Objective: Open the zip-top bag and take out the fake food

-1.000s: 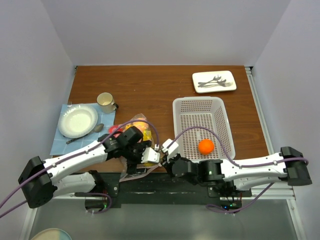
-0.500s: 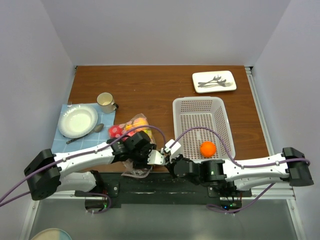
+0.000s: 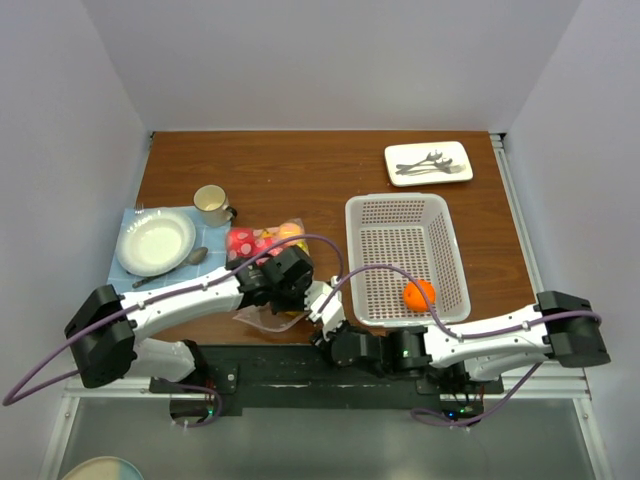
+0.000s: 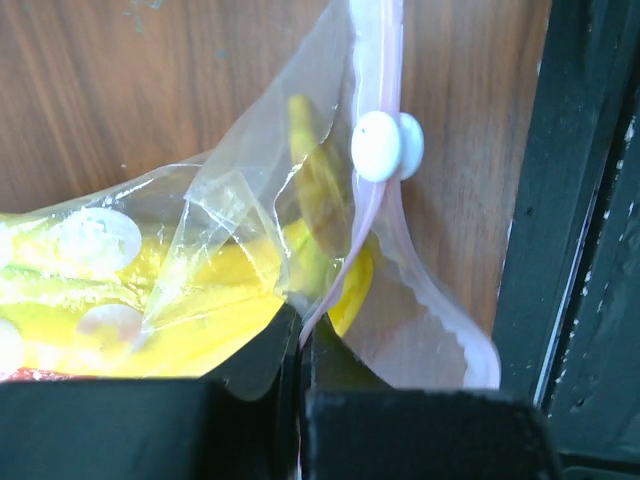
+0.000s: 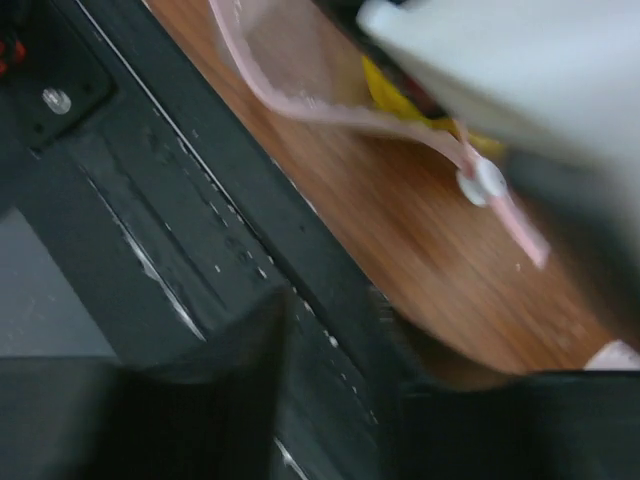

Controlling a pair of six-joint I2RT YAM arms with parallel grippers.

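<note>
Nearest of all, off the near-left corner of the white perforated plastic basket (image 3: 372, 215), the right gripper (image 5: 340, 370) hangs over the black metal rail (image 5: 200, 250) at the edge of the brown wooden table (image 3: 300, 170). Its wrist view is blurred, but its two dark fingers stand apart with only the rail between them.

Just beyond it, and still left of that basket corner, the left gripper (image 4: 302, 345) is pinched together on the pink zip edge of the clear, crinkly zip-top plastic bag (image 4: 250, 230). The strip runs up out of the closed jaws to a small white slider (image 4: 385, 145).

The bag lies on the table left of the basket, close to it, stretching away from the grip. A yellow plastic fruit (image 4: 150, 310) shows through the plastic, and a red plastic fruit (image 3: 241, 243) sits at the bag's far end.

Inside the basket, against its near-right corner, rests an orange plastic ball (image 3: 418, 293).

Well left of the basket, past the bag, a white round bowl (image 3: 155, 242) sits on a blue cloth (image 3: 125, 290), with a beige ceramic mug (image 3: 212, 205) just behind it. Beyond the basket's far side lies a white rectangular plate (image 3: 450, 152) holding metal cutlery (image 3: 425, 163).
</note>
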